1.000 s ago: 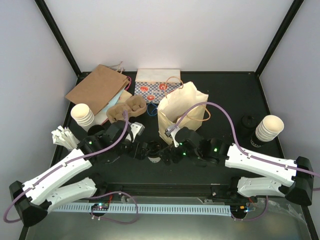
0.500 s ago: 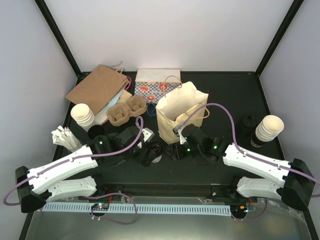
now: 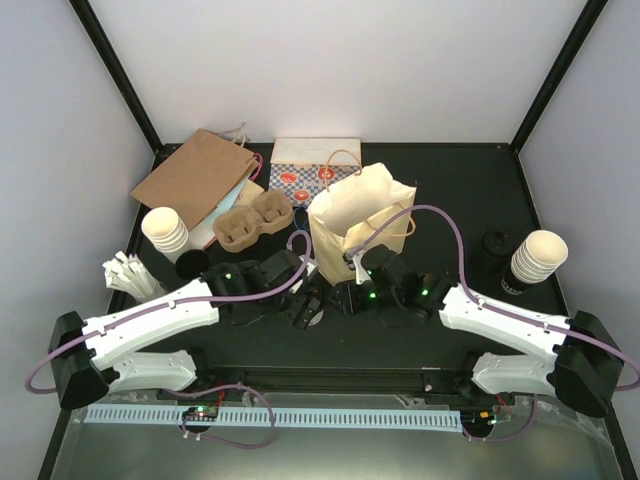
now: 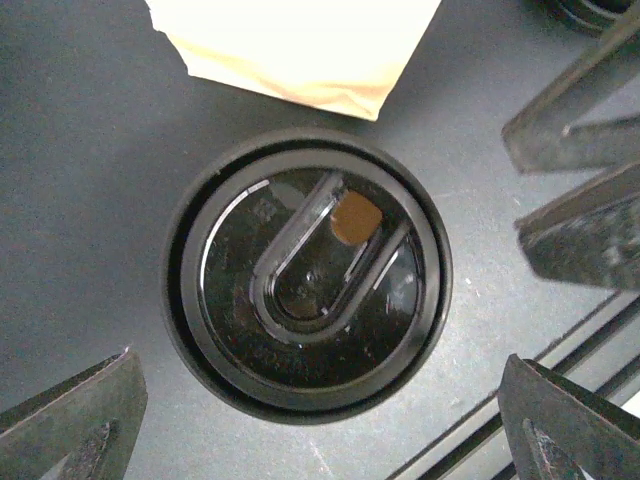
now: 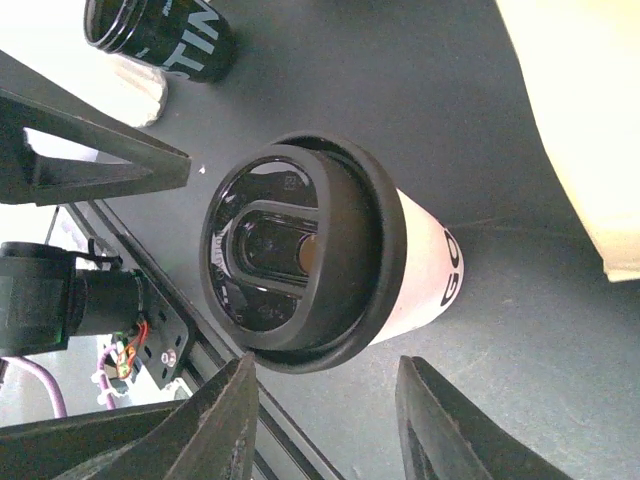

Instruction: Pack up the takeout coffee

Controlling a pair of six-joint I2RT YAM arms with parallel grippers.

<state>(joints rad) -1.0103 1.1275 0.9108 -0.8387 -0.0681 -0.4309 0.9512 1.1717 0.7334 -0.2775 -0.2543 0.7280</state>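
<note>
A clash is to be feared at the left. The left tool point(image 4: 318, 360) is hung straight over the takeout coffee point(image 4: 305, 275), and the right tool point(image 5: 328, 357) is set close on the cup's right side. Fingers could be struck together if both tools are closed on the one cup. If the left fingers are brought in at the height of the lid point(image 5: 290, 250), the lid could be squeezed loose. A brown patch is seen at its sip opening, so a spill is judged likely in that case. On the right, the gap between the fingers looks narrower than the cup. A push forward from there could tip the cup over towards the left. The purple cable point(image 3: 430, 212) is seen in front of the near side of the paper bag point(image 3: 350, 215) and could be caught on it.

The left tool is spread as wide as it goes. Its fingers are seen on either side of the lid, clear of it, and nothing is held. The right tool is held partly open, with its fingertips just short of the cup. No contact can be made out and nothing is gripped.

The cup is stood upright on the surface point(image 3: 450, 190), at the middle near its near edge, just in front of the bag.
</note>
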